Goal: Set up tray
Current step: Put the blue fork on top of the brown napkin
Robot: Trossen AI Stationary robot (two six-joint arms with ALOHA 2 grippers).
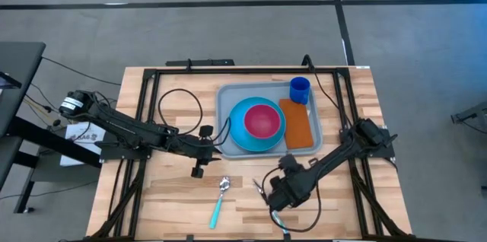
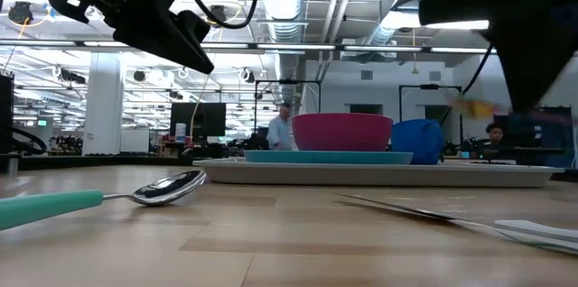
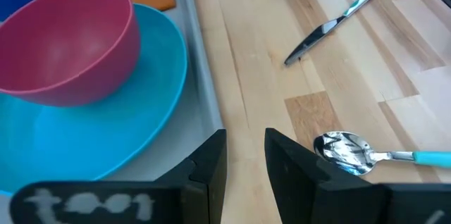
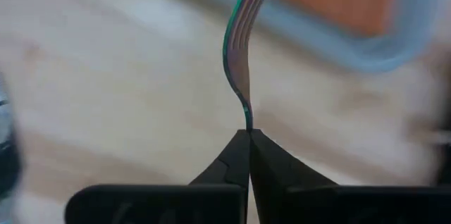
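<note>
The grey-blue tray lies at the table's far middle. It holds a blue plate, with a pink bowl on it, an orange napkin and a blue cup. My right gripper is near the tray's front right corner, shut on a fork. My left gripper hovers over the wood by the tray's front left corner, fingers a little apart and empty. A teal-handled spoon and a knife lie flat on the table. My right gripper pinches the fork's thin stem, just behind the tines, between its two fingertips. The fork is seen edge-on and sticks out past the fingertips, its curved tines pointing toward the tray's rim.
The knife's blade lies on the wood near the front edge, by my right gripper. The spoon's bowl faces the tray. A black frame and cables run along the table's sides and far edge. Bare wood lies at the front left.
</note>
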